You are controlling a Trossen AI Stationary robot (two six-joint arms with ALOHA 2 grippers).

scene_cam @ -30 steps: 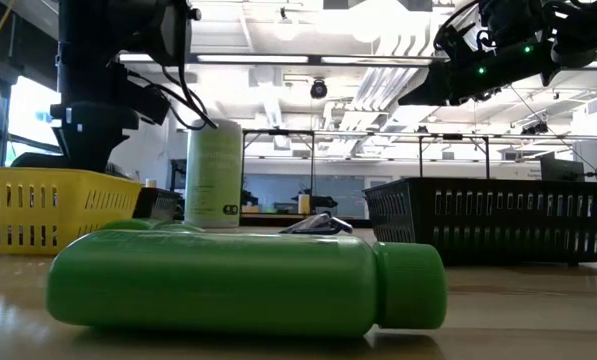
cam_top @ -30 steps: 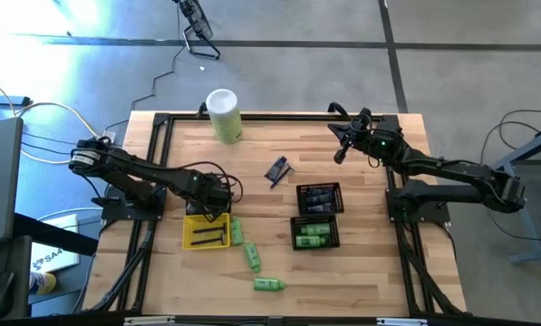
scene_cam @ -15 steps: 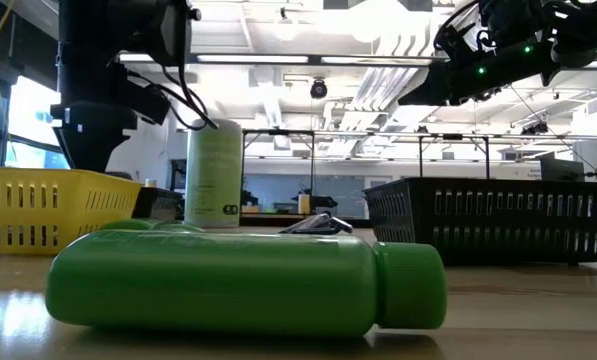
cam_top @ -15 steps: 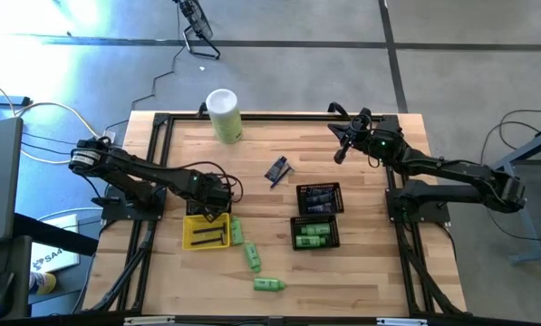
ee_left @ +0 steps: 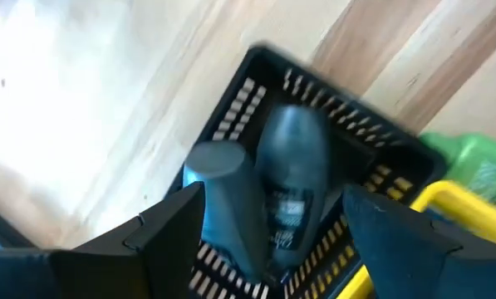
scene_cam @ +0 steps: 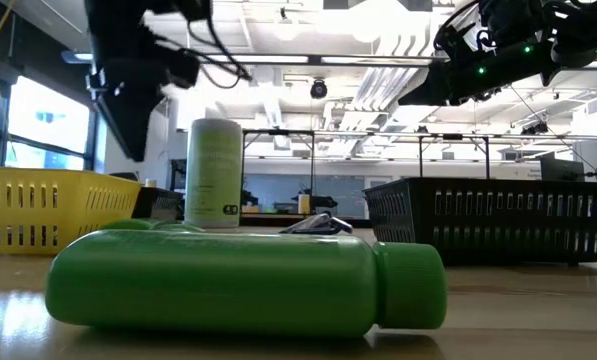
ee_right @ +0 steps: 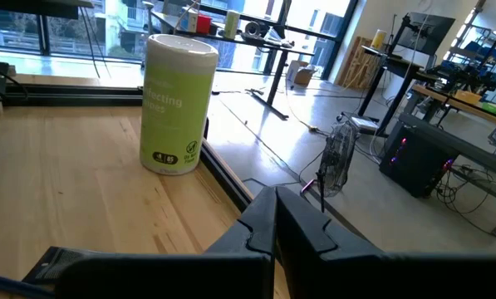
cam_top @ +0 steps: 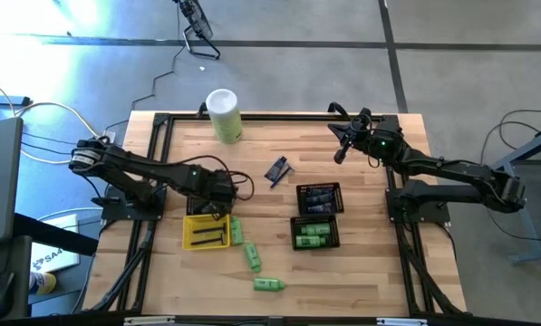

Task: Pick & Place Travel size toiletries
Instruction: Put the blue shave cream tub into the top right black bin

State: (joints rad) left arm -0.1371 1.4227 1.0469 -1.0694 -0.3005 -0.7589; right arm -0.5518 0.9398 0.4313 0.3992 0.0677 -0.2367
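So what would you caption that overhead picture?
Left gripper open above the black basket behind the yellow tray, green bottles scattered alongside; right gripper waits shut near the table's far edge.

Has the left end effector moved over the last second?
Yes. In the high view the left end effector has shifted toward the table's middle, now above the black basket behind the yellow tray; the low view shows it higher.

A lab: open hall with workbenches [ee_right: 447, 91] and ceiling strip lights [scene_cam: 308, 60].

Bare wood wide open at lower right — canister [cam_top: 224, 114] blocks upper left; baskets [cam_top: 317, 215], yellow tray [cam_top: 206, 231], green bottles [cam_top: 253, 257] crowd lower middle.
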